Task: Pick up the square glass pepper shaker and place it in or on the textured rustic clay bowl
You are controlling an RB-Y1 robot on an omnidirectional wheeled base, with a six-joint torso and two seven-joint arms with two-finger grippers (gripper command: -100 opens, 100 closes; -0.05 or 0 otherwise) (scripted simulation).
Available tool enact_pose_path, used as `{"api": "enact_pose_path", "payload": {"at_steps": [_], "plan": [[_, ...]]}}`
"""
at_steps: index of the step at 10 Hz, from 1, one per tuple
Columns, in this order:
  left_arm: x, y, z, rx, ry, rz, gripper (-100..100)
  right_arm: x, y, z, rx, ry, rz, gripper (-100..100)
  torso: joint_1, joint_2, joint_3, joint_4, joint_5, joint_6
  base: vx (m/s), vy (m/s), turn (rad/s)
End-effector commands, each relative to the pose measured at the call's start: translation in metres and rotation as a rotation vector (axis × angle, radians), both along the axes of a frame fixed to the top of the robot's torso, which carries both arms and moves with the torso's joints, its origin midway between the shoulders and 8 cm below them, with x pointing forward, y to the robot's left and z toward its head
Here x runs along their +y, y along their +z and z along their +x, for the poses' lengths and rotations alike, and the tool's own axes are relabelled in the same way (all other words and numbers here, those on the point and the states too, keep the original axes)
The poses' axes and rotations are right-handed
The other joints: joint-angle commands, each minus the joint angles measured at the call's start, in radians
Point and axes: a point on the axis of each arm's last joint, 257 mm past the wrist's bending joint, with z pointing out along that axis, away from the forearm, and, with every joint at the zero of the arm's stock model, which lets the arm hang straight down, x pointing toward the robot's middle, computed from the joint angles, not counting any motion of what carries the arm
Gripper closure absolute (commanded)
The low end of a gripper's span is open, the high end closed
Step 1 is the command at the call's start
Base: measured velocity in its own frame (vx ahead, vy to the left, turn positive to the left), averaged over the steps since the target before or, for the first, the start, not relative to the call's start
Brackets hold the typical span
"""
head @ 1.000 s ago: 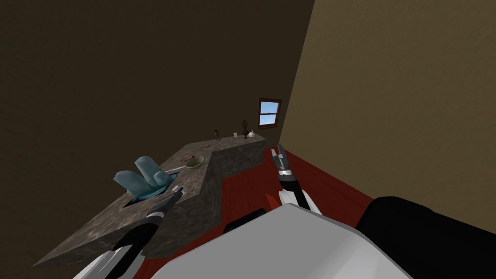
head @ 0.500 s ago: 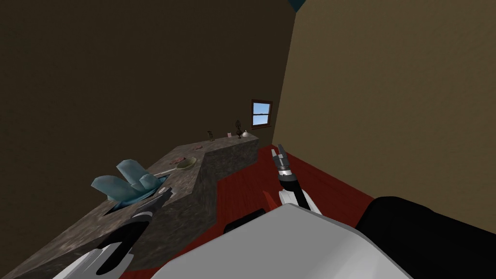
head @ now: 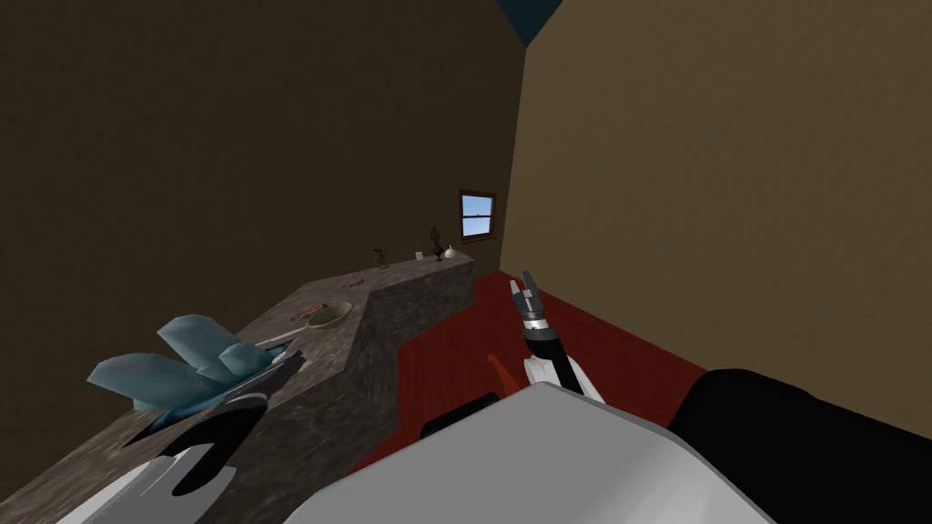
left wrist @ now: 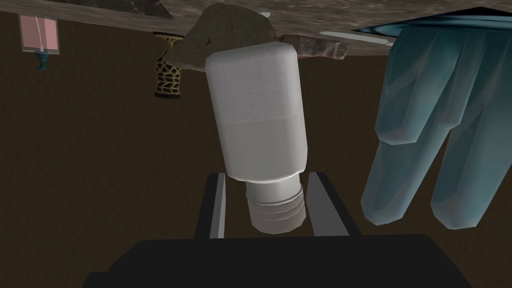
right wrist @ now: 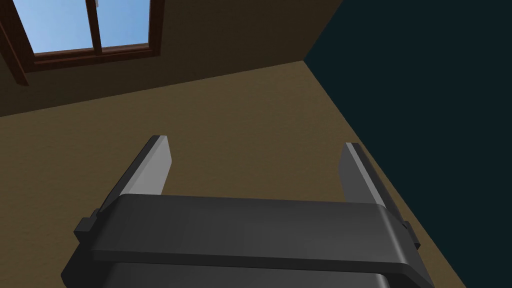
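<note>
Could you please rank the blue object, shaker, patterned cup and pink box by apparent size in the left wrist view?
Largest: blue object.
Next: shaker, between the jaws and enlarged by nearness.
Smallest: patterned cup and pink box, too alike and distant to rank.

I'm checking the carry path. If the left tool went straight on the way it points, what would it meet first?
Probably the brownish bowl on the stone counter: it sits right behind the white shaker that the left tool grips. Depth is unclear.

Dim brownish room, one wall in deeper shade, small bright window, lines splaying toward the corners
</note>
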Motion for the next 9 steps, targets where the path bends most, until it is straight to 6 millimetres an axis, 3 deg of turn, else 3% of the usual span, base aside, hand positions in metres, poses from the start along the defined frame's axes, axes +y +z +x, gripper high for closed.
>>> {"api": "enact_pose_path", "payload": {"at_steps": [1,6,9], "plan": [[0.015,0.01,-0.002,-0.009,0.041,0.005,100,0.0,0.0,0.0,0.0,0.0,0.0,0,0.0,0.0,0.0,0.0,0.0,0.0,-0.051,0.004,-0.201],[0.05,0.037,-0.004,-0.039,0.135,-0.008,100,0.0,0.0,0.0,0.0,0.0,0.0,0,0.005,-0.005,-0.003,-0.001,0.001,0.0,-0.01,0.042,-0.2],[0.06,0.05,-0.005,-0.057,0.168,-0.04,100,0.0,0.0,0.0,0.0,0.0,0.0,0,0.008,-0.007,-0.005,-0.002,0.001,0.0,0.038,0.113,-0.192]]}}
